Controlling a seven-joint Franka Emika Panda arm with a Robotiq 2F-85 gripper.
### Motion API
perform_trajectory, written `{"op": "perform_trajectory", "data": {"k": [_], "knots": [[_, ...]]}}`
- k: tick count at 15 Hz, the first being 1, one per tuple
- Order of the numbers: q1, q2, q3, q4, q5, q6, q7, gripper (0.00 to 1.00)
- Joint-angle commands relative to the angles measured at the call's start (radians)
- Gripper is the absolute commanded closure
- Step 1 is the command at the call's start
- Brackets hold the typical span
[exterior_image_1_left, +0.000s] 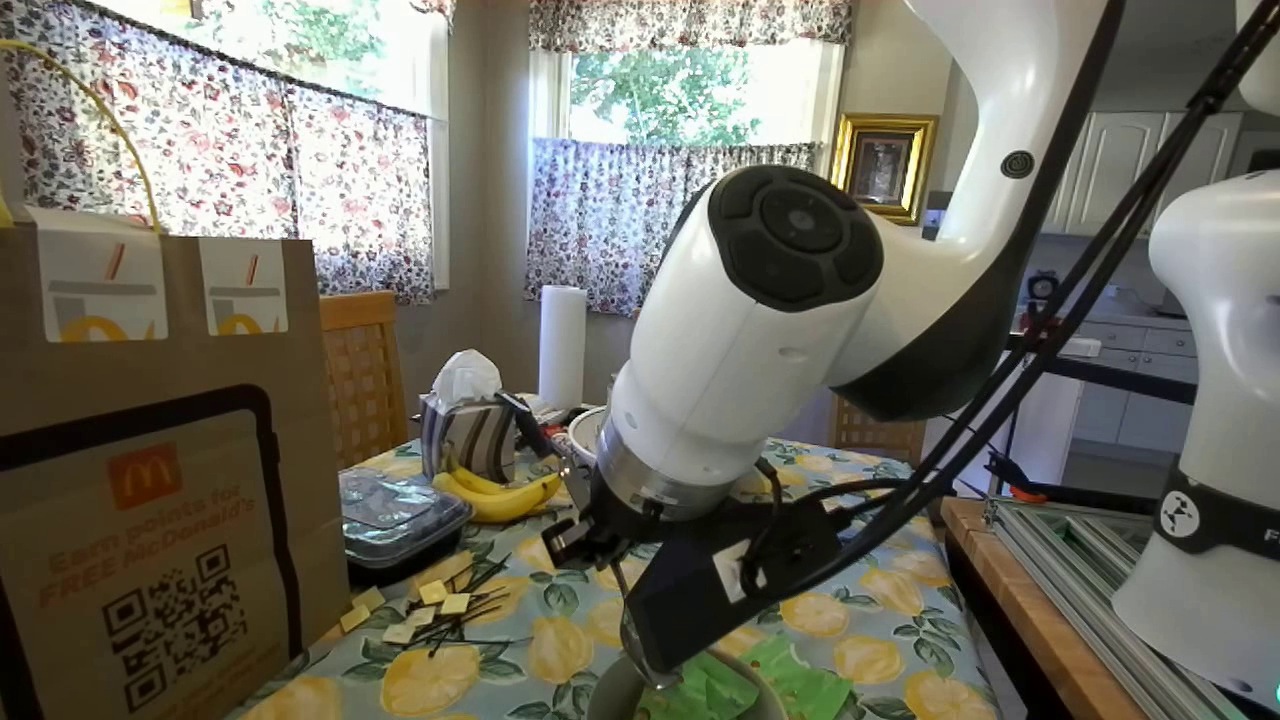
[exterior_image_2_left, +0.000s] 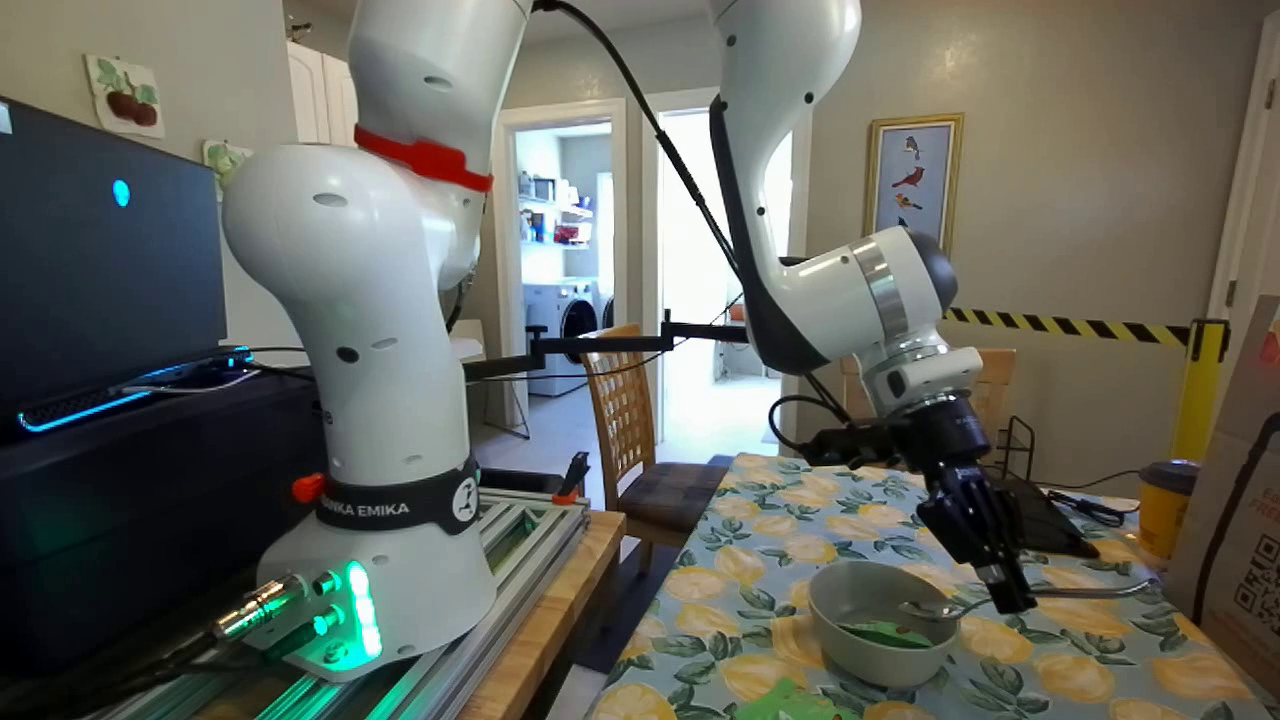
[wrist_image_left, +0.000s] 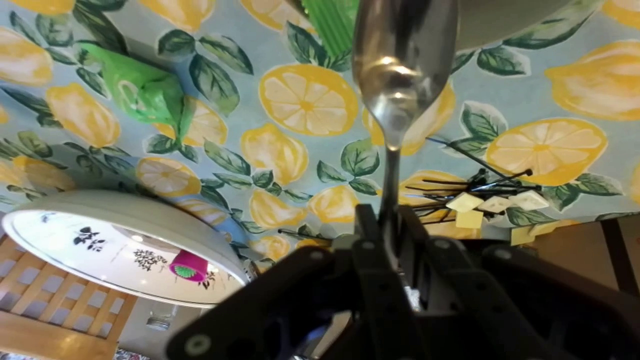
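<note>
My gripper (wrist_image_left: 388, 220) is shut on the handle of a metal spoon (wrist_image_left: 405, 60). In an exterior view the gripper (exterior_image_2_left: 1010, 590) holds the spoon (exterior_image_2_left: 1090, 592) nearly level, its handle end sticking out on the far side of the fingers. The spoon's bowl end overlaps the opening of a grey bowl (exterior_image_2_left: 870, 662); I cannot tell whether they touch. A green wrapper (exterior_image_2_left: 888, 634) lies inside the bowl. Another green wrapper (exterior_image_2_left: 790, 702) lies on the table beside it. In the wrist view a green wrapper (wrist_image_left: 140, 90) lies on the lemon tablecloth (wrist_image_left: 320, 155).
Black cable ties with pale square pads (exterior_image_1_left: 455, 604) lie near a paper bag (exterior_image_1_left: 200, 400). Behind are a lidded black container (exterior_image_1_left: 400, 515), bananas (exterior_image_1_left: 500, 500), a striped tissue box (exterior_image_1_left: 468, 440) and a paper roll (exterior_image_1_left: 562, 345). A large white bowl (wrist_image_left: 200, 220) shows in the wrist view.
</note>
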Motion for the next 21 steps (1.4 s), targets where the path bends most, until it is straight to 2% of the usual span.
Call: {"op": "perform_trajectory", "data": {"k": [1, 21], "knots": [[-0.018, 0.019, 0.021, 0.013, -0.01, -0.005, 0.027, 0.96], [-0.001, 0.118, 0.04, 0.096, 0.007, -0.024, 0.02, 0.96]]}}
